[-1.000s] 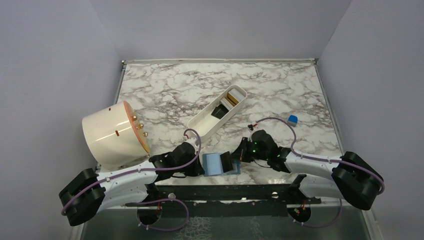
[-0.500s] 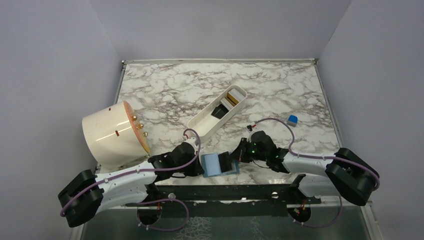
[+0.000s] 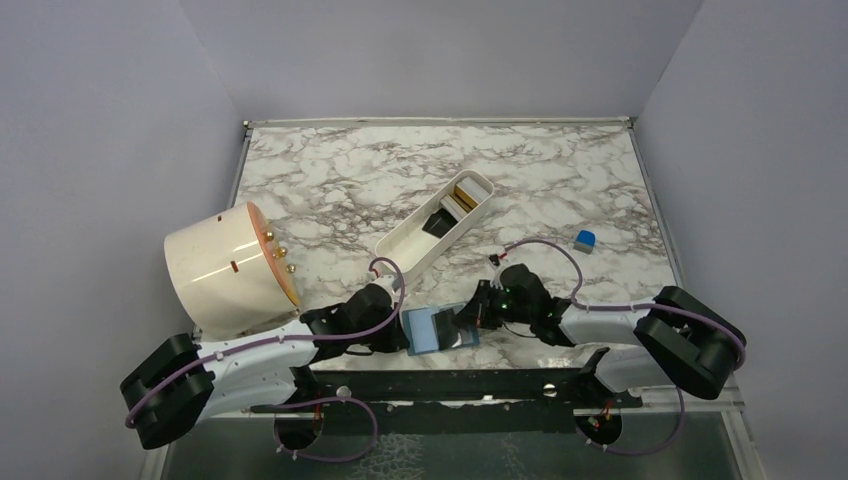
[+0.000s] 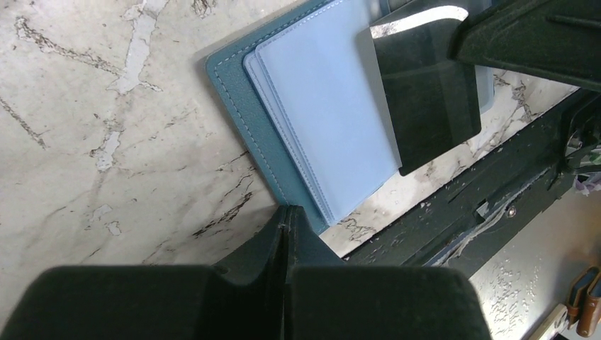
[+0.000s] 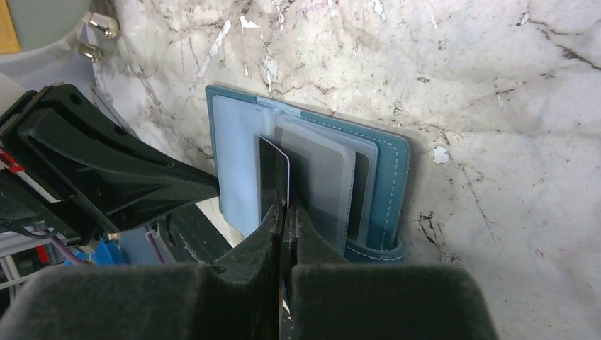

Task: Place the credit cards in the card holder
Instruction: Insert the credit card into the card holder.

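Marble table (image 3: pixel 330 180): carrying several items. Long white tray (image 3: pixel 405 240): lying diagonally, centre. Small blue cube (image 3: pixel 585 239): sitting near right edge. Cream drum (image 3: pixel 215 270): lying on its side, left, studded face pointing right.

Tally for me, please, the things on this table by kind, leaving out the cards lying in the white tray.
Card holder: 1
White tray: 1
Blue cube: 1
Cream cylinder: 1
Black card held by the right claw: 1
Total: 5
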